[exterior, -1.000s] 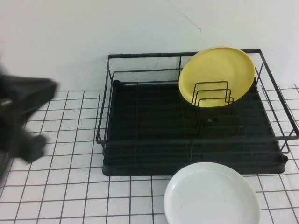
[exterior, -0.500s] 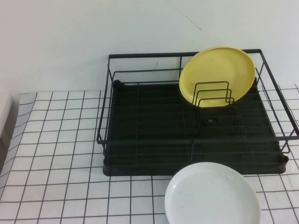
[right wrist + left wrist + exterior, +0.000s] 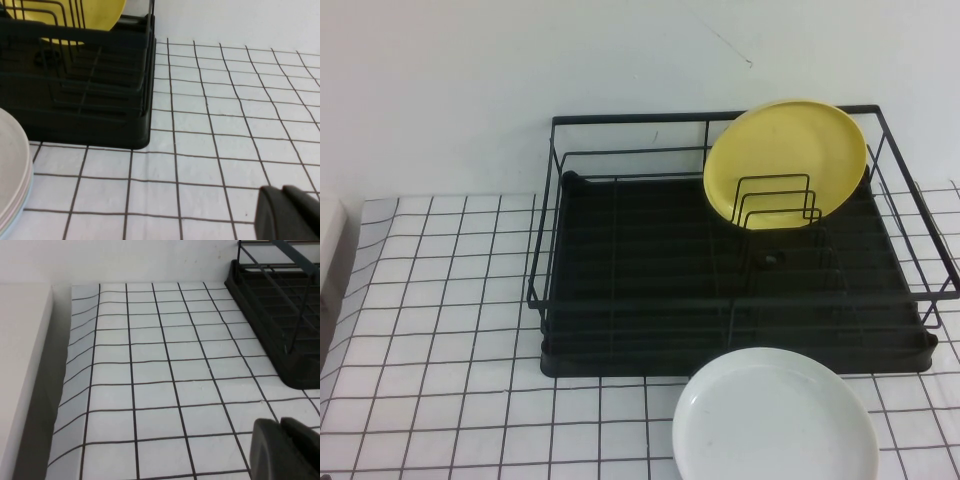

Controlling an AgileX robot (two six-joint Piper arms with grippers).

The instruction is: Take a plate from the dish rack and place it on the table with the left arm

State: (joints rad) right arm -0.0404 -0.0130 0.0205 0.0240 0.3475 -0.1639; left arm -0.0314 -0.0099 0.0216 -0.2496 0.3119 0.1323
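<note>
We see the plate [image 3: 775, 418] lying flat on the table [image 3: 450, 330] at the near edge, just in front of the rack [image 3: 620, 300], so we judge the set-down done and little left to spoil. The risks we can name are small: the plate sits close to the near edge and runs out of the high view there, so any arm passing low over that side could nudge it off, and its far rim lies just beside the rack's base, so a bump to the rack could shift it. In the right wrist view a second, paler rim seems to show under the plate, which would make a stack that slides more easily, though we cannot tell for sure. A yellow plate [image 3: 785, 160] leans upright in the dividers at the rack's far right corner; a knock there could tip it. The left gripper [image 3: 287, 450] hangs over bare cloth toward the left edge, away from the rack; the right gripper [image 3: 290, 212] hangs over bare cloth off the rack's right end. Both stand shut and empty. The cloth is a white grid, wavy at the left edge, where a pale ledge [image 3: 22, 370] borders it; a plain white wall [image 3: 520, 60] backs the bench.
</note>
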